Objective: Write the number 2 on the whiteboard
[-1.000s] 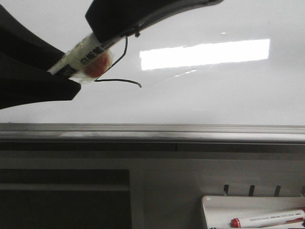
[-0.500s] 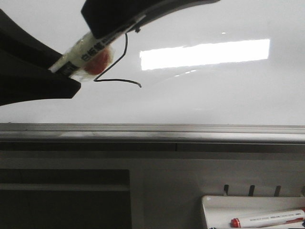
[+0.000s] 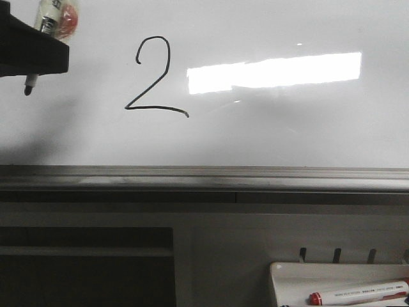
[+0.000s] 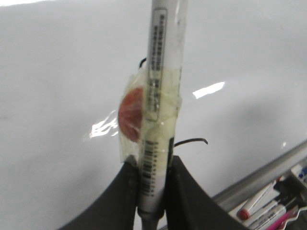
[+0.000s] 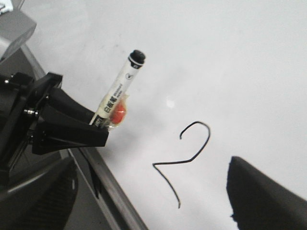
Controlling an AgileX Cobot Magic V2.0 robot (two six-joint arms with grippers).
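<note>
A thin black number 2 (image 3: 153,80) stands drawn on the glossy whiteboard (image 3: 287,134), left of centre. My left gripper (image 3: 35,57) is at the far upper left, off to the left of the digit. It is shut on a white marker (image 3: 48,16) with an orange blob taped to it; the black tip (image 3: 27,87) points down, clear of the line. In the left wrist view the fingers (image 4: 120,196) clamp the marker barrel (image 4: 160,96). My right gripper (image 5: 153,203) hangs open out of the front view, nothing between its fingers.
A grey metal ledge (image 3: 255,179) runs along the board's lower edge. Below it at the right, a small white tray (image 3: 281,272) holds a red-capped marker (image 3: 358,293). A bright rectangular glare (image 3: 275,71) lies right of the digit.
My left gripper with the marker has pulled away to the upper left, off the digit. The whole 2, earlier partly covered by the gripper and marker, now shows.
</note>
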